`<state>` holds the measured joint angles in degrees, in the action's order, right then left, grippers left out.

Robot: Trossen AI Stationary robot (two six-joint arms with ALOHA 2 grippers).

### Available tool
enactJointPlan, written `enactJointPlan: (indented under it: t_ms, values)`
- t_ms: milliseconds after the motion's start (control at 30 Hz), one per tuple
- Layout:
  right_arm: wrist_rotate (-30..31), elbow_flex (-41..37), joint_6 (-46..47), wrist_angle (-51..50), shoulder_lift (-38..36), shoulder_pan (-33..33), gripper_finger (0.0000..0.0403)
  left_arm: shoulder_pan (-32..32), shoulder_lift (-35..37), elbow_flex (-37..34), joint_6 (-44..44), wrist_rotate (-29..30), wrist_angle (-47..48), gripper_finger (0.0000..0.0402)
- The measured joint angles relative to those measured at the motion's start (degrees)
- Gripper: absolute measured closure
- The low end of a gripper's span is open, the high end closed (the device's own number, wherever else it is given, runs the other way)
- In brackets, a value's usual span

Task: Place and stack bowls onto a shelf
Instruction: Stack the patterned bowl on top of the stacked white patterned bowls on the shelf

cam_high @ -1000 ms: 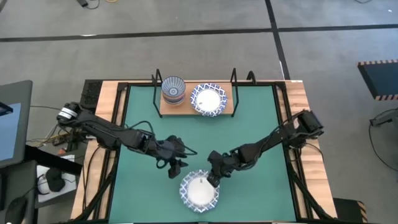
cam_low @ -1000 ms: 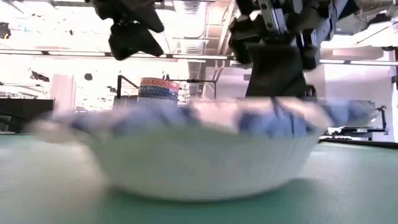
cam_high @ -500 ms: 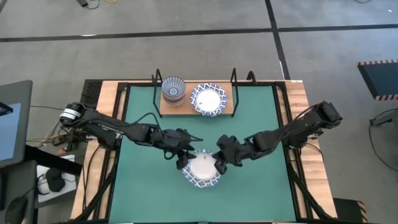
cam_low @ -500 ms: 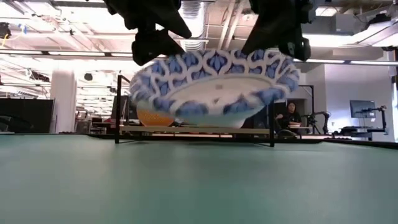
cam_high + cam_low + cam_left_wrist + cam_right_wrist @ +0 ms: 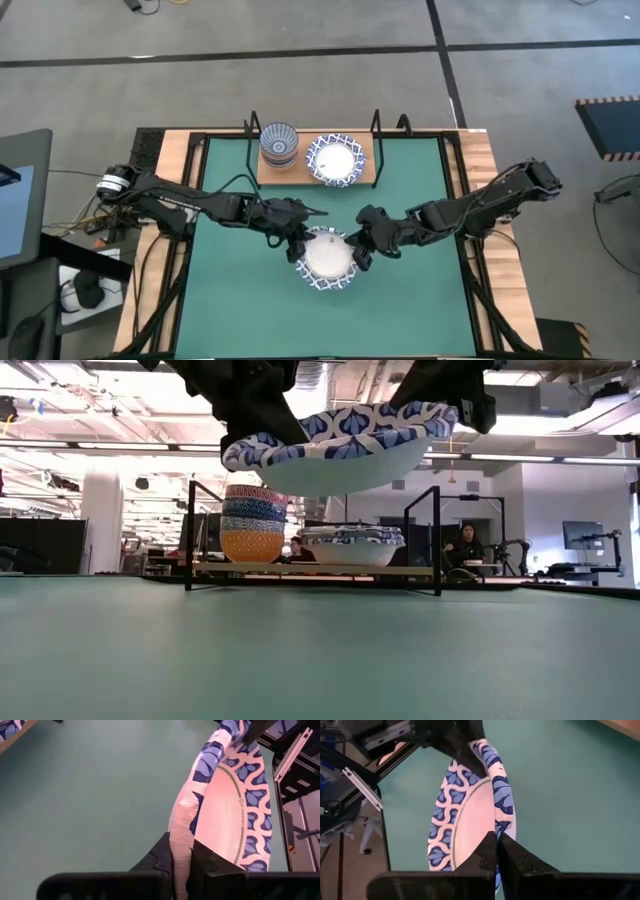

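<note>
I see the wide white bowl with the blue patterned rim [image 5: 326, 258] held in the air above the green mat [image 5: 230, 310], in front of the shelf [image 5: 366, 176]. The left gripper [image 5: 297, 246] is closed on one side of its rim, and the right gripper [image 5: 360, 252] is closed on the opposite side. On the shelf stand a stack of small bowls [image 5: 252, 523] and, beside it, the patterned white bowls [image 5: 353, 546].
</note>
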<state>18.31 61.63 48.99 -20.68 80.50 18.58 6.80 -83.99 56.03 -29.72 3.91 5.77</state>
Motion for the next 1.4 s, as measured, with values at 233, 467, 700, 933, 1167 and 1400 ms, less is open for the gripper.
enactJointPlan:
  t_ms: [233, 467, 700, 933, 1167, 1400]
  values:
    - [-0.1, 0.0, -1.1, -0.9, -1.5, -0.6, 0.0344, -1.9, 0.0, 0.4, -0.1, -0.6, -1.7, 0.0400]
    - [2.0, 0.0, -2.5, -7.5, -9.1, -1.9, 0.0318, -4.1, 0.0, 3.0, 0.4, 1.3, -3.0, 0.0401]
    - [6.9, 0.0, -5.0, -12.9, -20.1, -2.8, 0.0278, -7.9, 0.0, 5.1, 0.7, 8.5, -5.0, 0.0401]
    - [9.3, 0.0, -5.0, -20.9, -27.5, -4.9, 0.0255, -13.1, 0.0, 5.4, 0.6, 11.1, -14.0, 0.0401]
    - [9.7, 0.0, -5.9, -26.3, -31.8, -6.3, 0.0253, -17.3, 0.0, 5.4, -1.0, 11.0, -19.3, 0.0401]
    - [10.4, 0.0, -6.2, -27.3, -33.7, -10.4, 0.0253, -23.1, 0.0, 9.1, 2.6, 7.0, -15.5, 0.0401]
